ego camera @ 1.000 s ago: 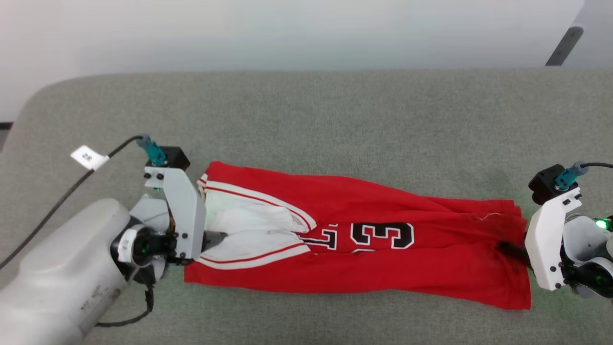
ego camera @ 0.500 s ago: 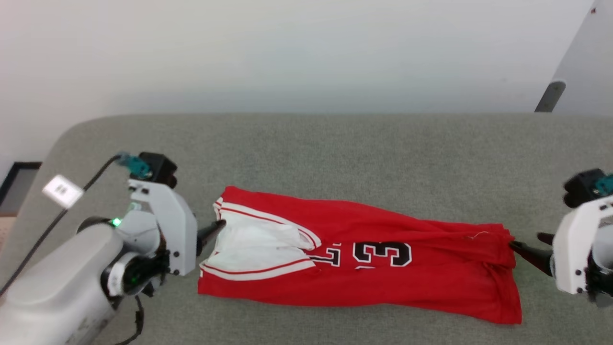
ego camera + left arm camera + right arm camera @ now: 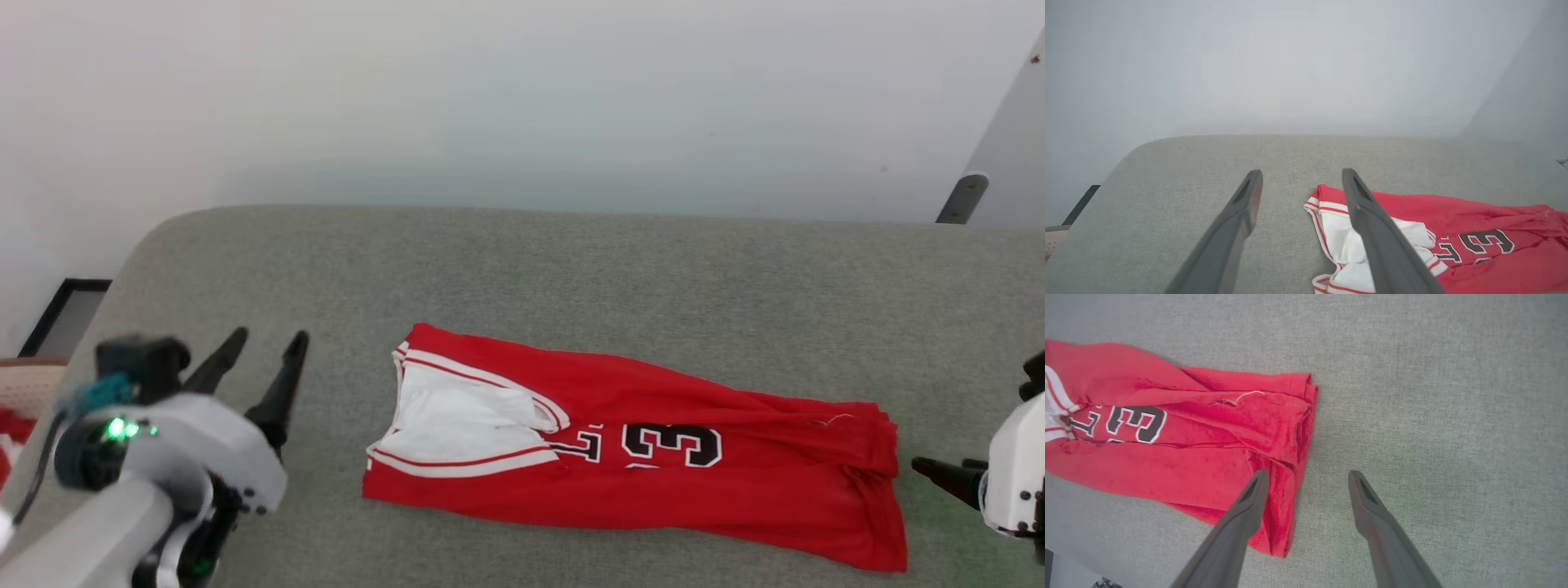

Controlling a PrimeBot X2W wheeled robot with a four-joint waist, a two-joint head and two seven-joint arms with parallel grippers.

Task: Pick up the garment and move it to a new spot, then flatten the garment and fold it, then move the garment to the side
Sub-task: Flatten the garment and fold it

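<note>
We see the red jersey T-shirt with white sleeves (image 3: pixel 637 465) lying folded into a long strip across the grey fabric cushion (image 3: pixel 571 269), sleeves toward our left and hem toward our right. Its black lettering is mostly tucked under the fold: only a "3" and part of other characters show. The left gripper (image 3: pixel 269 336) hangs well apart from the sleeve end, its dark fingers spread and empty. The right gripper (image 3: pixel 939 467), partly cut off by the frame edge, sits just beside the bunched hem with its jaws wide apart. In its wrist view one finger overlaps the red cloth; we cannot tell whether it touches.
</note>
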